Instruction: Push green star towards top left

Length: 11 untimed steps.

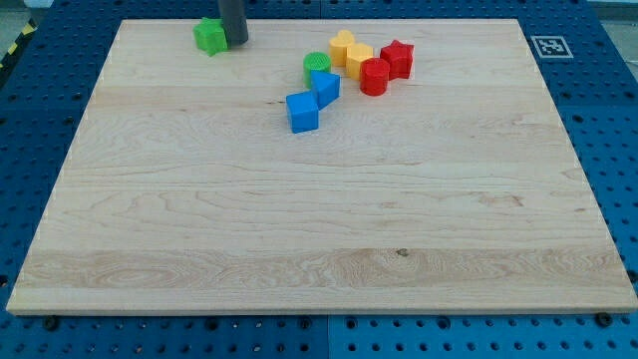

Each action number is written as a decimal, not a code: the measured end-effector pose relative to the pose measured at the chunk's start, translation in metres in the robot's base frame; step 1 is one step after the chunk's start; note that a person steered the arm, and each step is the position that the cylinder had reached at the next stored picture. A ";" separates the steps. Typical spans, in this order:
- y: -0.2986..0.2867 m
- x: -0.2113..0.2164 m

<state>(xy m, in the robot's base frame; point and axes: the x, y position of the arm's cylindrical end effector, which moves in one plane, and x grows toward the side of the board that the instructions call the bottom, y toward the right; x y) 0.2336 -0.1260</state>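
The green star (210,36) sits near the top edge of the wooden board (319,239), left of middle, and my tip (235,43) is right against its right-hand side — touching or as good as. The rod holds nothing; it has no way to grip, it just bears on the block from the side.

I judge the star to be light, rigid and quick to slide on this smooth wood. Its points make it prone to turning, so the push should go in square against its right flank, through the middle — off-centre contact could let it spin away.

By count: one green star, one green round block (317,66), two blue blocks (302,112) (325,88), two yellow blocks (342,47) (359,59) and two red blocks (375,77) (397,59), all but the star clustered to the right of my tip.
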 end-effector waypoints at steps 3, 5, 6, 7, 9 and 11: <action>-0.032 0.013; -0.020 0.029; -0.046 0.041; -0.058 0.041; -0.067 0.018; -0.078 0.014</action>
<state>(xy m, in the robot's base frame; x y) 0.2471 -0.2043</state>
